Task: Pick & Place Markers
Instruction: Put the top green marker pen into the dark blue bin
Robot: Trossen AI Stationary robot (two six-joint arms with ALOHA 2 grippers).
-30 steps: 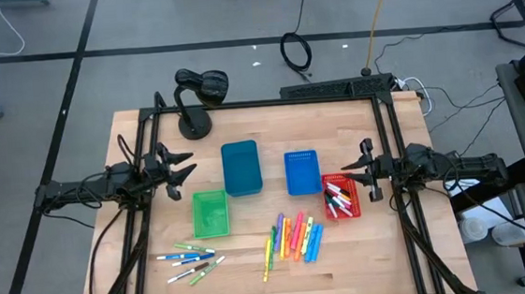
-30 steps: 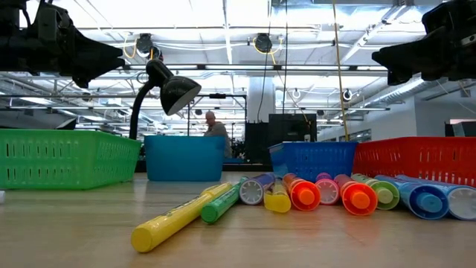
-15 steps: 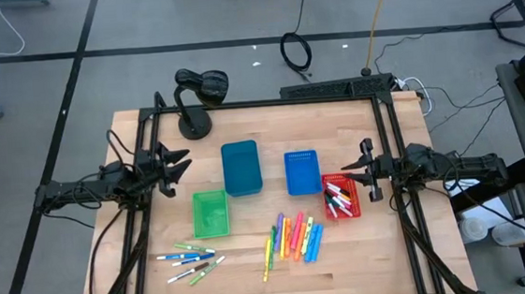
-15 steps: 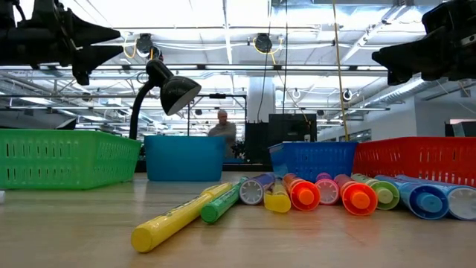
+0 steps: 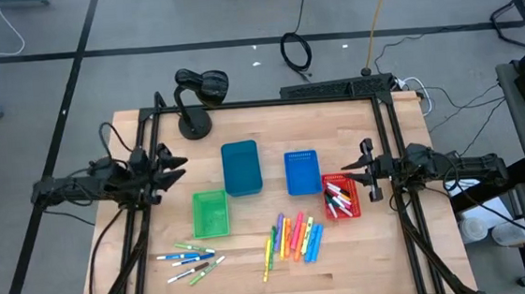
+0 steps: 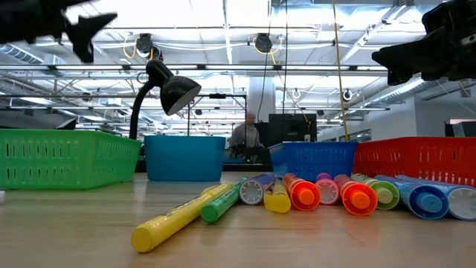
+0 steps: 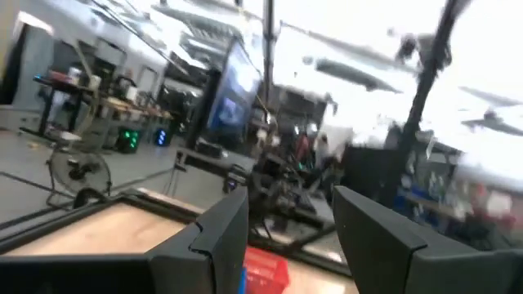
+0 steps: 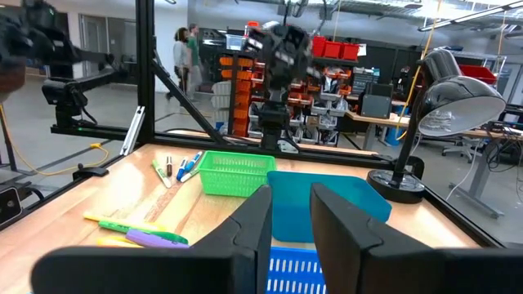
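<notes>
Neon markers (image 5: pixel 295 237) lie side by side on the table near its front edge; the low view shows them close up (image 6: pixel 312 192). White-bodied markers (image 5: pixel 191 259) lie loose at the front left. More markers lie in the red bin (image 5: pixel 335 209). My left gripper (image 5: pixel 181 165) hangs open above the table's left side, high in the low view (image 6: pixel 100 33), with nothing between its fingers (image 7: pixel 290 200). My right gripper (image 5: pixel 353 170) hangs at the right side just beyond the red bin, fingers a little apart (image 8: pixel 290 196) and empty.
A green bin (image 5: pixel 209 212), a teal bin (image 5: pixel 241 167) and a blue bin (image 5: pixel 302 172) stand in the table's middle. A black desk lamp (image 5: pixel 195 96) stands at the far left. Black frame bars (image 5: pixel 268 102) run along the table's sides. A person stands in the room behind.
My left gripper has risen and drawn back toward the table's left edge, rolling about its own axis; it stays open. In the room behind, a person has walked to the right.
</notes>
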